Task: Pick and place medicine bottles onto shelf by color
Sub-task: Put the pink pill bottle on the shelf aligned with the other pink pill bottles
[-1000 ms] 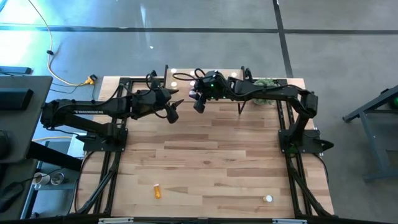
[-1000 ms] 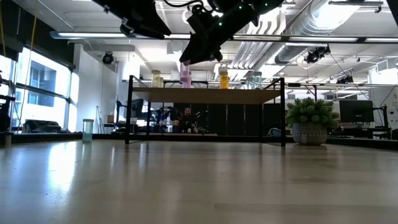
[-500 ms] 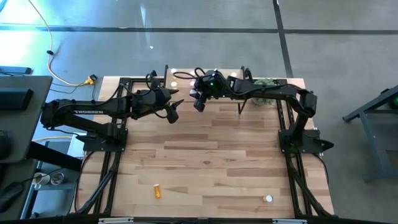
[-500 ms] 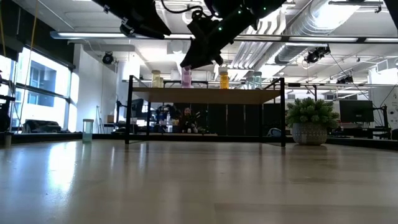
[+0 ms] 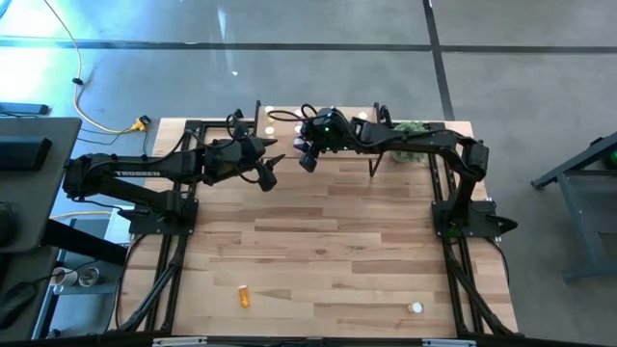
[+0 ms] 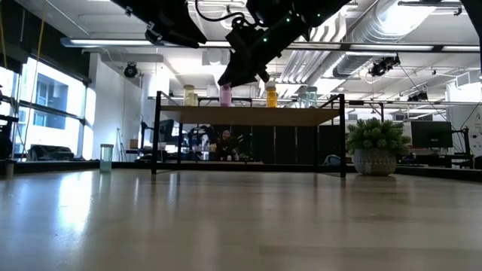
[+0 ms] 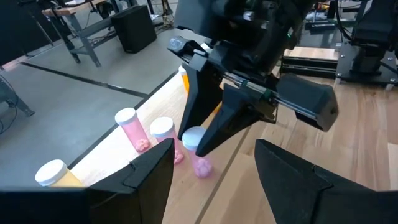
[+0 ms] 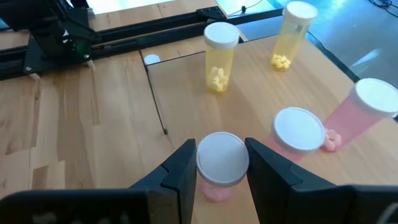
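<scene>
My right gripper (image 8: 217,163) hides the pink bottle's (image 8: 219,163) body; from above, shelf (image 5: 362,119) bottles blur into white dots.

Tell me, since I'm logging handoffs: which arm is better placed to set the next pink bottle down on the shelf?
Right. The right pincer is already shut on a pink bottle over the shelf, beside two other pink bottles. The left pincer hangs empty, at the shelf's left front corner.

Grey polished floor (image 5: 289,67) all around, a yellow cable (image 5: 92,116) trailing across it. Beyond the surface, bright windows (image 6: 45,105), ceiling ducts (image 6: 392,22), strip lights (image 6: 422,47), and a monitor (image 6: 431,134) far off.
</scene>
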`<act>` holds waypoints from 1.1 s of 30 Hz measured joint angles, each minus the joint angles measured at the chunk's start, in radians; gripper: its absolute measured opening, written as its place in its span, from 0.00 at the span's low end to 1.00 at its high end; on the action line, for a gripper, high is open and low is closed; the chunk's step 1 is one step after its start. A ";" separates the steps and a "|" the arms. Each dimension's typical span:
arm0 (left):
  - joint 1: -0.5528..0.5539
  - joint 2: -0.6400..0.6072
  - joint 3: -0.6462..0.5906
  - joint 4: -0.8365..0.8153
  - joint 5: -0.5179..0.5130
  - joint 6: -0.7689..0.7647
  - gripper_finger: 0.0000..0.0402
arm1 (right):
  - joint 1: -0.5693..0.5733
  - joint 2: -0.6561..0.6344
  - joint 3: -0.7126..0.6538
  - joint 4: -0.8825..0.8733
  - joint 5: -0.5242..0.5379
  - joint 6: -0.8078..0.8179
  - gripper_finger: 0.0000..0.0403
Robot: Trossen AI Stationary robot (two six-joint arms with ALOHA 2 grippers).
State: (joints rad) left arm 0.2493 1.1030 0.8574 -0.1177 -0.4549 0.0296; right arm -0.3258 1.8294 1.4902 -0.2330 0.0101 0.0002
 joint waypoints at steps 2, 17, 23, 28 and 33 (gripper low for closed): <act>0.000 0.000 0.000 0.000 0.000 0.000 0.53 | -0.001 0.000 0.000 -0.001 0.000 0.000 0.27; 0.000 0.000 0.000 -0.001 0.000 0.000 0.53 | 0.000 0.000 0.000 -0.004 0.000 -0.004 0.32; 0.000 0.000 0.000 -0.002 0.000 0.000 0.53 | 0.000 0.000 0.000 -0.003 0.000 -0.008 0.33; 0.000 0.000 0.000 -0.007 -0.001 0.000 0.53 | 0.000 0.000 0.000 0.002 0.000 -0.008 0.33; 0.000 0.000 0.000 -0.023 -0.001 0.000 0.53 | 0.000 0.000 0.000 0.004 0.000 -0.008 0.33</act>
State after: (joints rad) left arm 0.2489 1.1030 0.8574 -0.1402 -0.4561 0.0299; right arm -0.3260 1.8297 1.4905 -0.2288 0.0102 -0.0078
